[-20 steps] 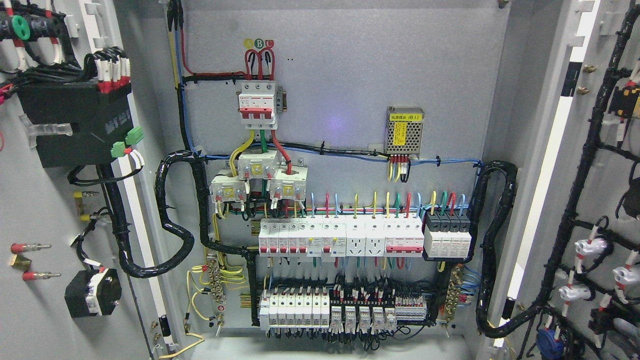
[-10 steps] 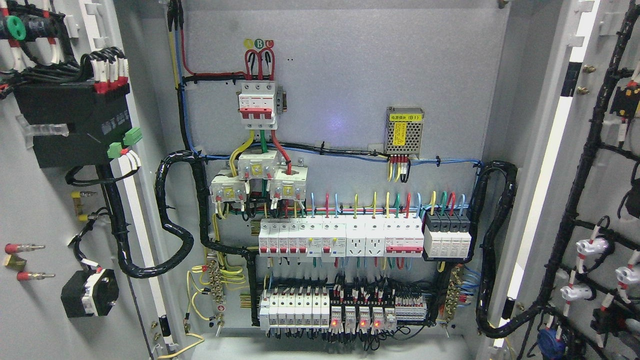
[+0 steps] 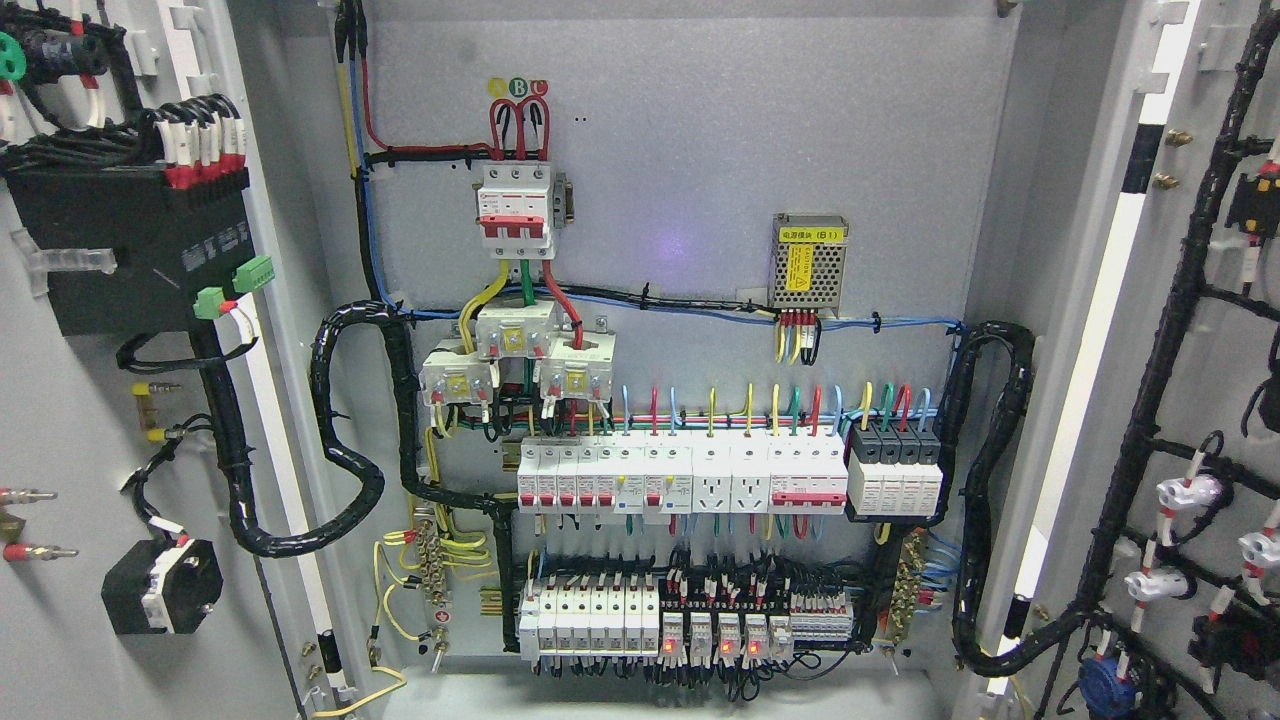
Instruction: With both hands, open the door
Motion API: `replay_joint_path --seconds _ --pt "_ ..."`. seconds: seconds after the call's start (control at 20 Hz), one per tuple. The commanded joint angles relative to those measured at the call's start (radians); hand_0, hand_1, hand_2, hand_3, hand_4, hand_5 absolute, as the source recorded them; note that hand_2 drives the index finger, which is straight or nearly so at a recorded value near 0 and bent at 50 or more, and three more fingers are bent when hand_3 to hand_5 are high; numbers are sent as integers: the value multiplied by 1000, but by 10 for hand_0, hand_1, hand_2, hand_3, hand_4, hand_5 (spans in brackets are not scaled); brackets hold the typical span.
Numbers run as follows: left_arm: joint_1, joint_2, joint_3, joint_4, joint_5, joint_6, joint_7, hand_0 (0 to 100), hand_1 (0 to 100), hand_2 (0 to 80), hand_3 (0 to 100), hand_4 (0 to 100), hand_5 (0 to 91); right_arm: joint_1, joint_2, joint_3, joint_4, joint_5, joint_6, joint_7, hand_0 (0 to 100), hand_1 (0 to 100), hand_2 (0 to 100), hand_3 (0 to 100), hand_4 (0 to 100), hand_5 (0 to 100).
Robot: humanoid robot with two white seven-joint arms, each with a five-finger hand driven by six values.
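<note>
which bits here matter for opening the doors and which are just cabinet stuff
Part of the job:
left door, swung open
right door, swung open

Just there:
back panel
red-topped breaker
row of white breakers
yellow-labelled metal box
black wire bundles

No robot hand shows in the head view.

On the grey back panel (image 3: 900, 130) a red-and-white main breaker (image 3: 515, 212) sits high, with a meshed power supply (image 3: 809, 263) bearing a yellow label to its right. Below runs a row of white breakers (image 3: 680, 478), beside black modules (image 3: 895, 470). Lowest, relays (image 3: 720, 632) show red lights.
</note>
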Motion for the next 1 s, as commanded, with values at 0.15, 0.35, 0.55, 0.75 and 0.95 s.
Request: replay_joint_path --seconds 0.15,0.35,0.55,0.75,0.95 --pt "19 0 78 14 54 1 0 0 0 0 0 0 0 4 -7 -28 35 -32 2 1 0 0 0 0 0 0" --pt "28 0 99 14 69 1 0 0 0 0 0 0 0 4 -23 -41 67 -35 2 1 0 0 0 0 0 0" --pt "33 -1 116 30 85 1 0 0 0 0 0 0 0 4 -30 -49 95 -35 1 4 0 0 0 0 0 0" --pt "36 -1 150 54 121 3 0 0 0 0 0 0 0 4 -29 -57 96 -35 1 6 0 0 0 0 0 0" --pt "37 -1 156 79 132 3 0 0 0 0 0 0 0 6 -27 -70 96 -37 -1 6 0 0 0 0 0 0"
